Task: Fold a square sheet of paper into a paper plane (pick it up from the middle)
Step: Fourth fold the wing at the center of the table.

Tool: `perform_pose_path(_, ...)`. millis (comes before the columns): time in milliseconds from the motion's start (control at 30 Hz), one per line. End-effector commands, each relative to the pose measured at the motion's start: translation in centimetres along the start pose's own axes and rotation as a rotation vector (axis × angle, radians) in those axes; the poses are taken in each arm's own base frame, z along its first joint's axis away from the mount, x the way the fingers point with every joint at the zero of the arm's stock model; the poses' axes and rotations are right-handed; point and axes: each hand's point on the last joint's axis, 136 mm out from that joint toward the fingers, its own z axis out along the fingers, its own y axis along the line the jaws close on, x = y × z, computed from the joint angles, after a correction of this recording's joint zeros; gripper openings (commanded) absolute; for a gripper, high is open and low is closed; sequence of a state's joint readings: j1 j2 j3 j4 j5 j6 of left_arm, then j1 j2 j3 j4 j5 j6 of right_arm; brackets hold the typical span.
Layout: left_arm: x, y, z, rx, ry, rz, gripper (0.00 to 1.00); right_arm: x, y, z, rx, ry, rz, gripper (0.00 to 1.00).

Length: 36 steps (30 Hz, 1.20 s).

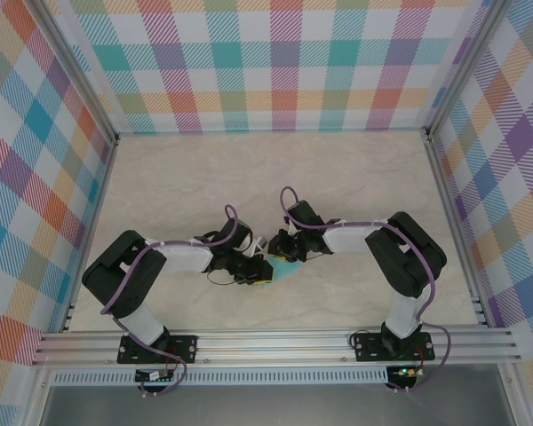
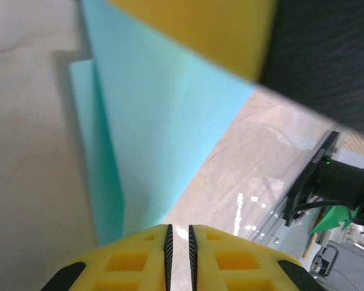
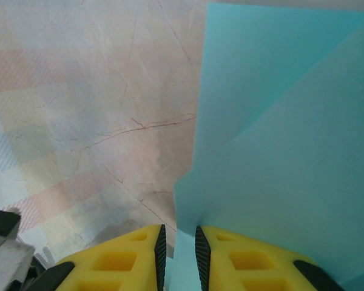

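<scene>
Yellow fingers (image 2: 133,264) of left gripper (image 2: 179,235) nearly pressed together, beside turquoise sheet (image 2: 151,121); folded paper fans out ahead. Right gripper (image 3: 178,242) part open at opposite edge, sheet ahead-right. Neither gripper holds layers aligned for next crease.

1. The thin turquoise-cyan sheet of paper (image 1: 285,272) (image 2: 164,133) (image 3: 279,151) is partly folded, with sharp creases and overlapping flaps.
2. It is raised and tilted over the pale marble tabletop (image 1: 249,169), near its front middle.
</scene>
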State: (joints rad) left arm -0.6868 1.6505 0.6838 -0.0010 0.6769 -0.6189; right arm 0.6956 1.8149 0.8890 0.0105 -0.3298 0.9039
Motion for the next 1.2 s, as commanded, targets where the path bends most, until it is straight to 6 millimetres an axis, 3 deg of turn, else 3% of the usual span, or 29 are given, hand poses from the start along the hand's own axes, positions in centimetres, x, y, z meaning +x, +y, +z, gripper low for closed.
perform_pose_path(0,2.3,3.6,0.4,-0.120,0.059,-0.036,0.16,2.7,-6.4,0.8,0.215,0.057,0.083,0.25)
perform_pose_path(100,3.2,5.3,0.5,-0.176,0.077,-0.051,0.16,2.7,-6.5,0.9,0.219,0.058,0.084,0.25)
perform_pose_path(333,4.6,6.8,0.2,-0.227,0.111,-0.066,0.15,2.7,-6.5,0.8,0.219,0.056,0.085,0.25)
perform_pose_path(567,5.2,5.1,-0.8,-0.173,0.113,-0.036,0.14,2.8,-6.6,0.9,0.223,0.059,0.089,0.25)
perform_pose_path(700,3.6,2.4,-2.0,-0.115,0.034,0.006,0.14,2.7,-6.5,0.8,0.222,0.058,0.090,0.25)
perform_pose_path(933,-1.4,-2.4,-3.8,-0.042,-0.152,0.069,0.14,2.6,-6.3,0.8,0.216,0.056,0.090,0.25)
perform_pose_path(1167,-4.0,-3.2,-2.3,-0.009,-0.183,0.064,0.15,2.6,-6.0,0.7,0.205,0.055,0.089,0.25)
